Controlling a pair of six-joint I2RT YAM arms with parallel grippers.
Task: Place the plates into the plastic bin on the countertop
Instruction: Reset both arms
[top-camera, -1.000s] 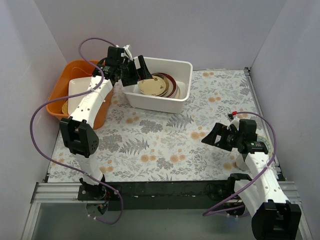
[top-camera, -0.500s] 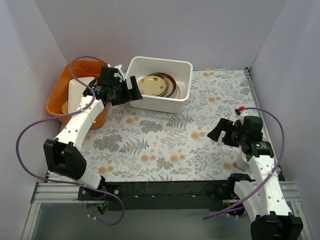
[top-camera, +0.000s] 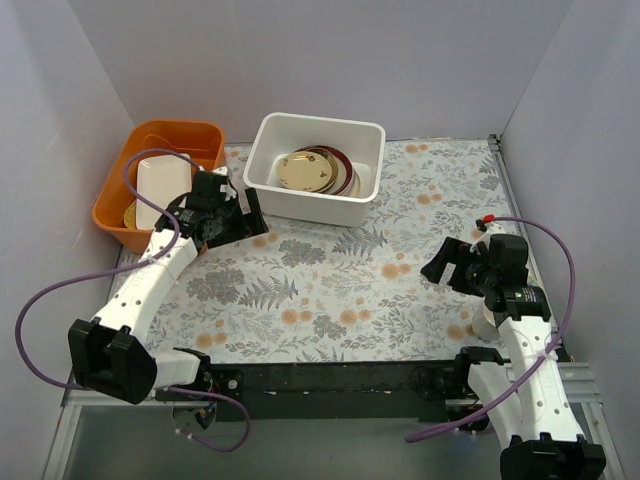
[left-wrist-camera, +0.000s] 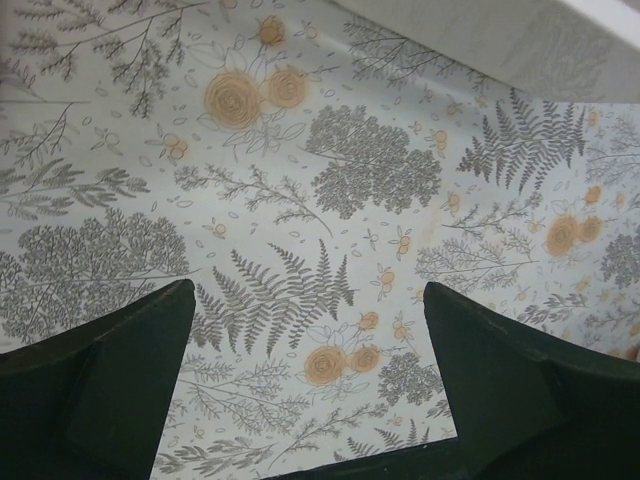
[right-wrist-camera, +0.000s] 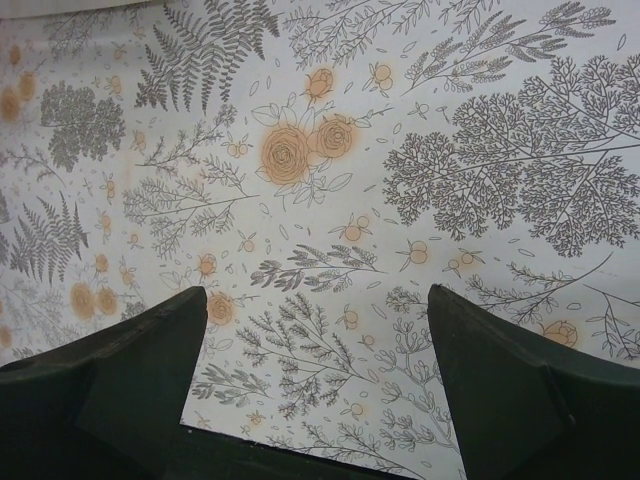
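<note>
Because both tools are released and nothing is grasped, no drop is possible at this moment; the hazards lie in the next pick. The left gripper (left-wrist-camera: 305, 298) is held with jaws spread wide over the pale fern-and-flower printed countertop (top-camera: 330, 290), near the gap between the orange plastic tub (top-camera: 110, 205) and the white rectangular plastic bin (top-camera: 312, 208). The right gripper (right-wrist-camera: 318, 295) is likewise spread and empty, low over the right side of the countertop, well apart from the bin.

Several round plates (top-camera: 335, 170) are seen lying overlapped inside the bin, with a tan plate (top-camera: 300, 172) uppermost and a maroon rim showing to its right. A yellowish curved edge (top-camera: 130, 213) is visible in the orange tub, partly hidden beneath a rectangular white dish (top-camera: 160, 182); it is judged to be one more plate, though this cannot be confirmed.

The following faults are to be anticipated:

- The white dish may be dragged or tipped if the edge below it is pulled out directly.
- The tub wall may be struck by a finger during descent, since the edge lies just beside it.
- A thin rim may slip from the pads if it is pinched shallowly.
- The overlapped pile in the bin may be shifted or chipped if another plate is released from height.
</note>
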